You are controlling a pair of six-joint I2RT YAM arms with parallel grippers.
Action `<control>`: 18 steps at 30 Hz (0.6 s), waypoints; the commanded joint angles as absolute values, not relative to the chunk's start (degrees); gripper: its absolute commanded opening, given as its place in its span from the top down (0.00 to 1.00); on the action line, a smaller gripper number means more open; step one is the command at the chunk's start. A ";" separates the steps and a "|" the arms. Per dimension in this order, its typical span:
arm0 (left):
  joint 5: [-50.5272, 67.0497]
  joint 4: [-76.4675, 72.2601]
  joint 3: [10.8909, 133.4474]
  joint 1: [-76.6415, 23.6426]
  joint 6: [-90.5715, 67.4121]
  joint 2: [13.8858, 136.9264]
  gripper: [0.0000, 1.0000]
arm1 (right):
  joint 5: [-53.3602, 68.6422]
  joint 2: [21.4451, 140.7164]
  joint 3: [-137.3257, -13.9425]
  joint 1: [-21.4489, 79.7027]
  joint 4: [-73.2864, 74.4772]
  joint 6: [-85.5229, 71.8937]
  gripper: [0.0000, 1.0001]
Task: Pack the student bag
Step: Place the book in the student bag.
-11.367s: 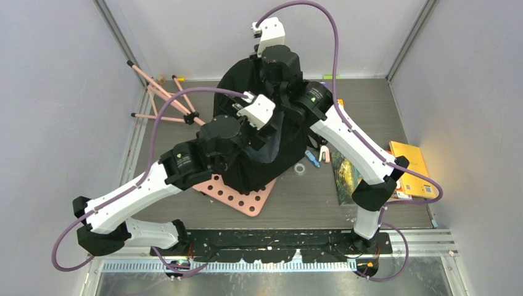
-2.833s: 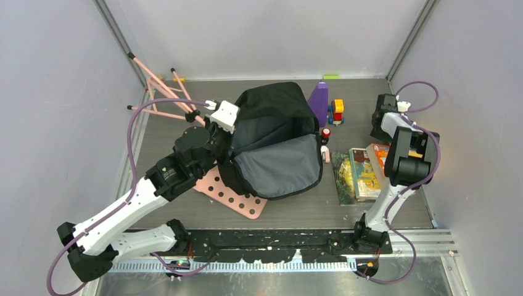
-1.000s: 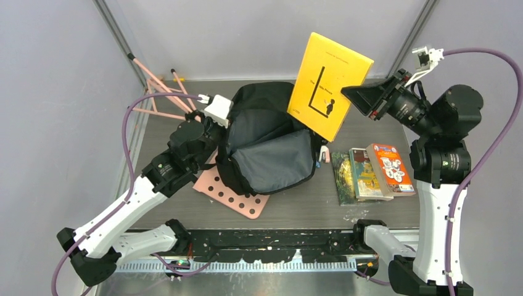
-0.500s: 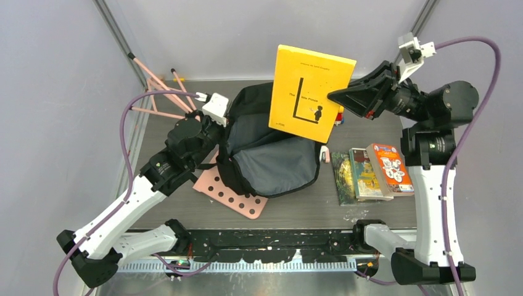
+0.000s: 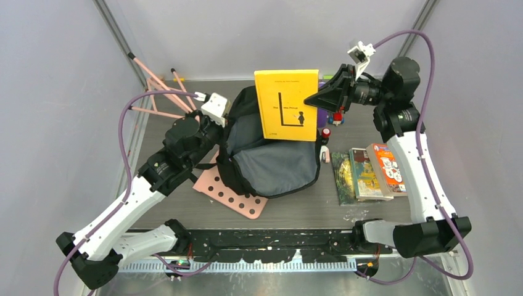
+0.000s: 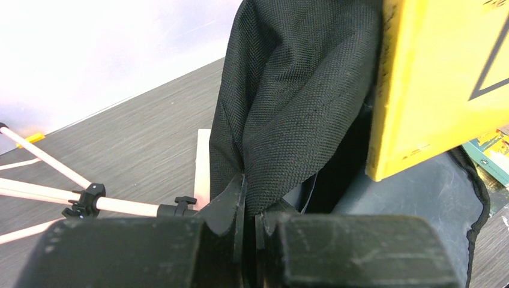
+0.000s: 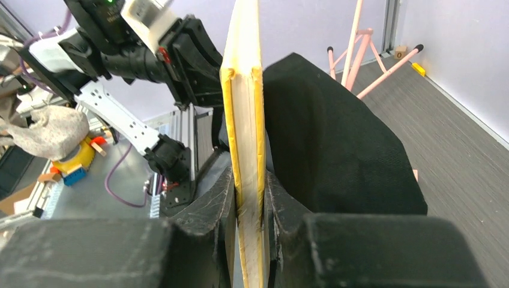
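As the left claw (image 6: 251, 198) pinches the black fabric backpack (image 5: 271, 169) open, the right claw (image 7: 247, 204) clamps a thin yellow book (image 5: 287, 105) above it; the bag looks empty.

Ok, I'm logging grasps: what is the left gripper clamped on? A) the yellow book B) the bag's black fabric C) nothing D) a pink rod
B: the left gripper pinches a fold of the student bag at its opening; the yellow book sits in the right gripper.

Centre frame, student bag (image 6: 288, 90): black coarse-woven cloth, matt; grey lining smoother, slight sheen. Upper centre, yellow book (image 5: 287, 105): matt paper cover. Lower frame, table (image 5: 296, 203): grey wood-grain, matt; pink board (image 5: 237, 200): smooth, plastic-looking.
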State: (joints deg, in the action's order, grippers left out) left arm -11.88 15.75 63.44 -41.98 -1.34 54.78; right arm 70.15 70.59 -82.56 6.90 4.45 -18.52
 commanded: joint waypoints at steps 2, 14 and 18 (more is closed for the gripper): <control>-10.45 16.95 65.56 -41.44 -2.19 53.64 0.99 | 72.24 74.26 -85.03 7.54 2.96 -8.34 1.00; -8.90 17.56 66.30 -40.78 -1.95 54.58 1.00 | 74.27 84.20 -89.19 8.29 8.72 7.43 0.99; -7.54 17.50 66.53 -40.31 -2.23 54.89 1.00 | 75.15 87.04 -90.48 8.73 8.75 9.31 0.99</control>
State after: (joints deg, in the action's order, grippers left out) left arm -10.66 16.82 63.83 -40.73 -1.34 55.05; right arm 75.46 86.02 -86.17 8.40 10.63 4.01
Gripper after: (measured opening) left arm 0.064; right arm 0.221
